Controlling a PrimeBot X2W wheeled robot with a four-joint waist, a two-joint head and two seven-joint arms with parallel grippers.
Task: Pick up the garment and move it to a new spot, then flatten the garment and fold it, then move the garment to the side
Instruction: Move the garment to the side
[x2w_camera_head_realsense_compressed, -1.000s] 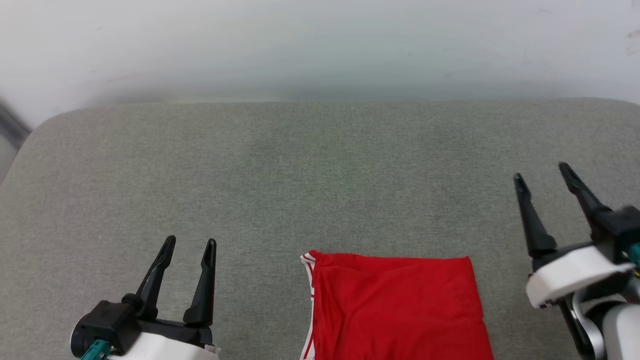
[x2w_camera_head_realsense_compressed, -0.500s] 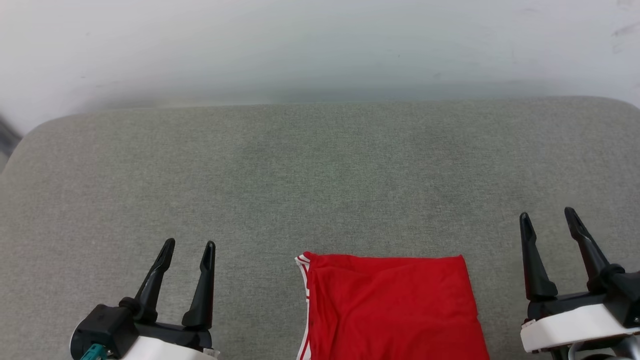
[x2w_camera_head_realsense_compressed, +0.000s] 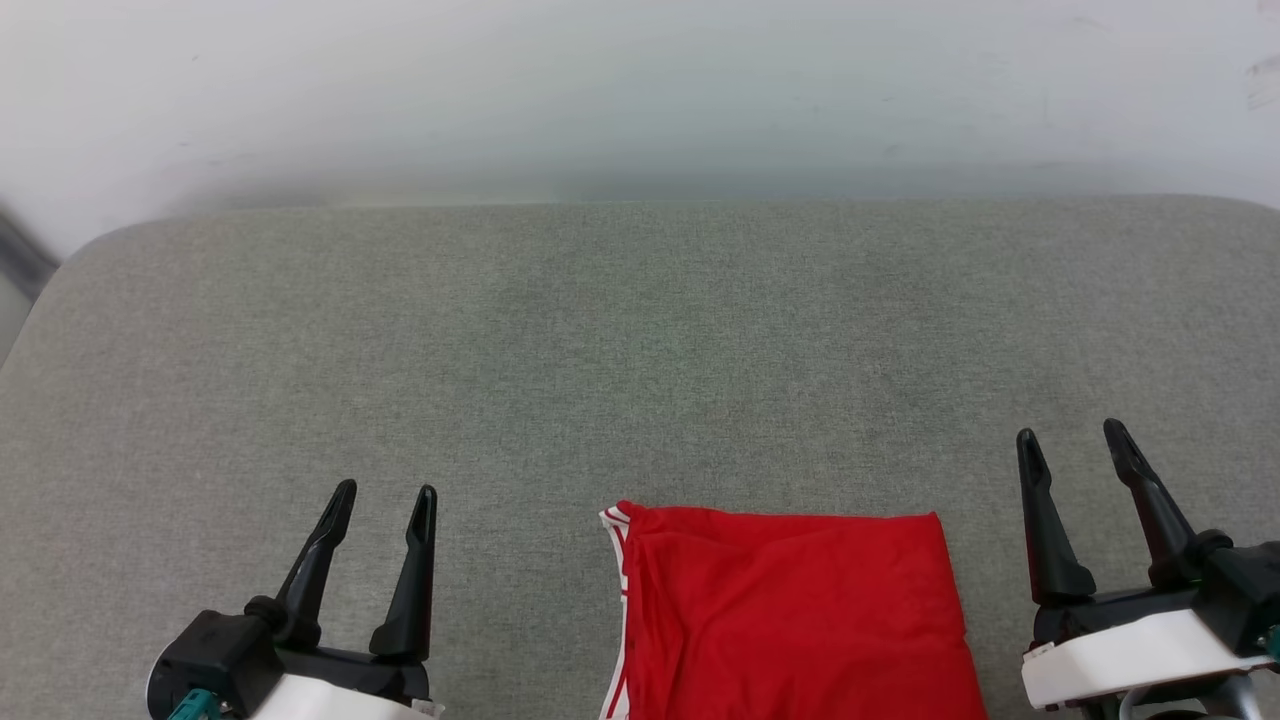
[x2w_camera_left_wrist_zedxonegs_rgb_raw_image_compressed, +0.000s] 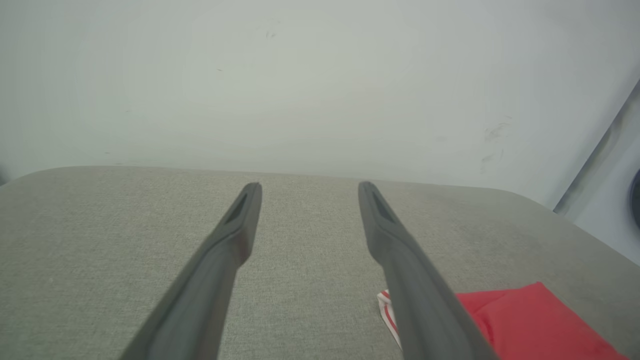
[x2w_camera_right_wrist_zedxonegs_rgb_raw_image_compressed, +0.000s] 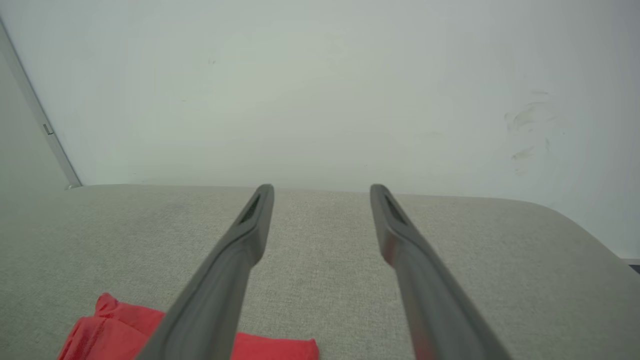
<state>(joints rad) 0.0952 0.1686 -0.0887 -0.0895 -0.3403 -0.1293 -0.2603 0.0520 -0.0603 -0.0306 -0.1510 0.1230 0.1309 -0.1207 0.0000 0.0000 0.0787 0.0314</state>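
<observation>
Drawn back nearer, the right pincer (x2w_camera_head_realsense_compressed: 1068, 432), like the left pincer (x2w_camera_head_realsense_compressed: 386, 488), gapes empty beside the folded red jersey garment (x2w_camera_head_realsense_compressed: 790, 610), probably soft and light, best pinched at its far corners.

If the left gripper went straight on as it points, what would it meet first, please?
For the left gripper, the way looks free over the grey cushion, likely to the white wall; the garment lies aside.

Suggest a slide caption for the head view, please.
Red garment lies on grey cushion between open left gripper and open right gripper, untouched.
</observation>
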